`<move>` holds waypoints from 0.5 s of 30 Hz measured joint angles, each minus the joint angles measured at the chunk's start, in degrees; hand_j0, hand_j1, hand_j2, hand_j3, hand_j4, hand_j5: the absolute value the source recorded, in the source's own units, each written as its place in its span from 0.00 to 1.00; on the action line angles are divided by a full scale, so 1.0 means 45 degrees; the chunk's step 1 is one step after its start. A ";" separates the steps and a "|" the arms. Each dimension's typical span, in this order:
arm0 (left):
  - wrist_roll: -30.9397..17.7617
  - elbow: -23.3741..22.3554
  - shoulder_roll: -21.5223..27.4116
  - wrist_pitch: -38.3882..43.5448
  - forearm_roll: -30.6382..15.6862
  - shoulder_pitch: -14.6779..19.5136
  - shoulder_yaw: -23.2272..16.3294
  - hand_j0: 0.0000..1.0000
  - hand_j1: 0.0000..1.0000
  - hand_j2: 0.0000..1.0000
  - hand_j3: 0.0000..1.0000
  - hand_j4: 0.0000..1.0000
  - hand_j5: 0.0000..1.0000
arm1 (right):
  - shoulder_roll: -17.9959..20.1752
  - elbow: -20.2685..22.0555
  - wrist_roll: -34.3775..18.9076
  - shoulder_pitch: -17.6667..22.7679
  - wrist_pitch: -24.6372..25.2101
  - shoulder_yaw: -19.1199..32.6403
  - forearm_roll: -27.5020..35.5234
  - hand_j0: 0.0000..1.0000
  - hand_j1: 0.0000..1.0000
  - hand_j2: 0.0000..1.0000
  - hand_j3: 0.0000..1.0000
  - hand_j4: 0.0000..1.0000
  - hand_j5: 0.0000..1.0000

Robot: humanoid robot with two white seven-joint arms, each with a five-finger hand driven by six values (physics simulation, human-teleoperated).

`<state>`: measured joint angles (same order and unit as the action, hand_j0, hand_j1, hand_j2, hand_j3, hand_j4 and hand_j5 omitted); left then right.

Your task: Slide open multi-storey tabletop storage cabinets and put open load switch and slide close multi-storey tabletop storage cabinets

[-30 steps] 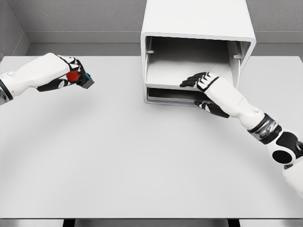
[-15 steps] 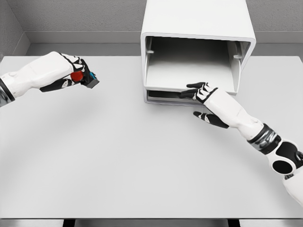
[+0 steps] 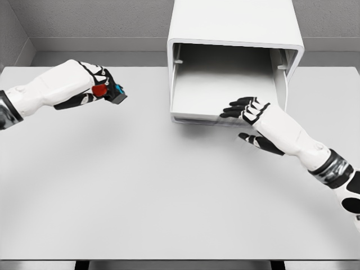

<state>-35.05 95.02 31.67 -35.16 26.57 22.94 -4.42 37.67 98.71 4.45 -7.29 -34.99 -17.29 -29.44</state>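
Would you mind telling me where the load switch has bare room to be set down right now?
The pulled-out drawer of the cabinet has a bare floor, except at its front lip, where the right hand holds it. The table is bare between both arms. The left hand carries the load switch.

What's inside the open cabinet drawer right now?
The drawer of the cabinet shows only its bare floor. The right hand covers part of the front edge.
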 measured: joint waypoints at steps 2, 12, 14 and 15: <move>-0.0001 0.0074 -0.0133 0.0002 -0.0010 0.0020 0.0002 0.37 0.37 0.37 0.37 0.37 0.37 | 0.0203 0.0130 0.0000 0.0000 0.0000 0.0304 0.0253 0.76 0.76 0.76 0.76 0.76 0.76; -0.0003 0.0401 -0.1007 -0.0002 -0.0019 0.0137 -0.0001 0.37 0.37 0.37 0.37 0.37 0.37 | 0.0755 -0.0068 -0.0068 0.0352 -0.0001 0.2812 0.1619 0.42 0.42 0.42 0.42 0.42 0.42; -0.0005 0.0478 -0.1149 0.0000 -0.0022 0.0176 -0.0002 0.37 0.37 0.37 0.37 0.37 0.37 | 0.0776 -0.0338 -0.0072 0.0508 -0.0001 0.3144 0.1675 0.42 0.42 0.42 0.42 0.42 0.42; -0.0006 0.0523 -0.1240 0.0002 -0.0027 0.0176 -0.0002 0.37 0.37 0.37 0.37 0.37 0.37 | 0.0783 -0.0477 -0.0073 0.0527 -0.0002 0.3277 0.1696 0.42 0.42 0.42 0.42 0.42 0.42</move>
<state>-35.07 97.37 26.09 -35.16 26.45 23.73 -4.43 41.20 96.56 4.12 -4.92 -34.99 -2.54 -21.81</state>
